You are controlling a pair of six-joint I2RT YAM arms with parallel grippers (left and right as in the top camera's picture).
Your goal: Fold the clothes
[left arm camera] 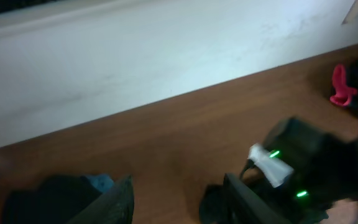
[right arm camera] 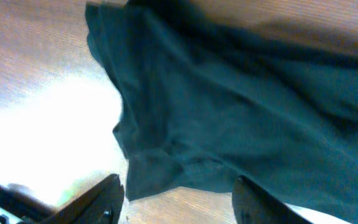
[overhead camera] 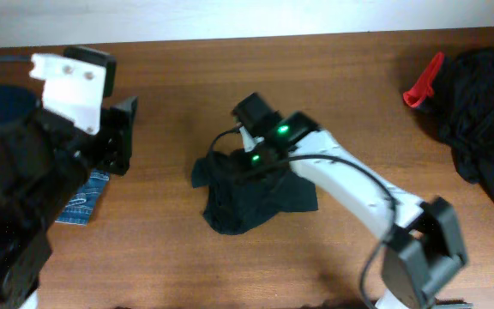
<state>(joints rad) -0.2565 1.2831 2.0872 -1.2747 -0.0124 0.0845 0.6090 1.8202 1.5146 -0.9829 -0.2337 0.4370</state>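
Crumpled T-shirt (overhead camera: 230, 202), frame centre; right gripper (right arm camera: 178, 186) spread over it, likely seeking an edge; left gripper (left arm camera: 179, 190) parted, empty, held left, clear of the work

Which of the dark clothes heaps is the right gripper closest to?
The crumpled dark shirt in the middle, directly under the right gripper. The other dark heap lies at the far right beside something red.
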